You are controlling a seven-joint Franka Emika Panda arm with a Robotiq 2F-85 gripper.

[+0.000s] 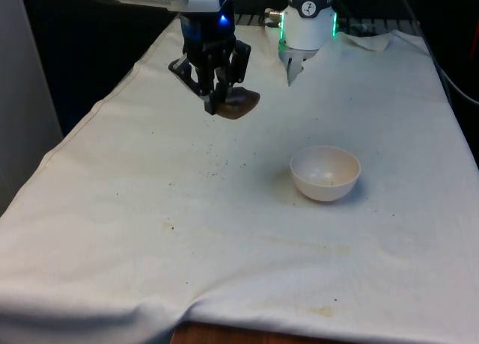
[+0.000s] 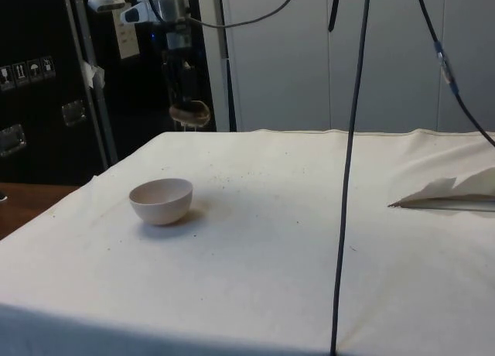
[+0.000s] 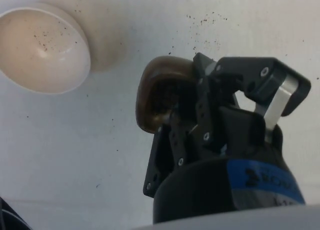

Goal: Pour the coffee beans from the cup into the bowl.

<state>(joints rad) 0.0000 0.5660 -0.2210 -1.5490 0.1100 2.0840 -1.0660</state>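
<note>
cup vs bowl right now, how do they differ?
1. Colour: the cup is dark brown; the bowl is off-white.
2. Support: the cup is held off the table in the gripper; the bowl sits on the cloth.
3. Pose: the cup looks tilted; the bowl stands upright, mouth up.
4. Size: the bowl looks wider than the cup.

Shared: both are small, round open vessels. The bowl holds only dark specks.

Matt cloth, smooth bowl, glossy brown cup

The white cloth (image 1: 224, 232) over the tabletop looks matt and woven, creased at its near edge, flecked with dark specks and faint stains; bare wood (image 1: 224, 336) shows below that edge. The pale bowl (image 1: 325, 173) is smooth with a soft sheen, a few specks inside. The brown cup (image 1: 241, 103) is glossy. The claw (image 1: 217, 97) is matt black plastic with small screws.
</note>
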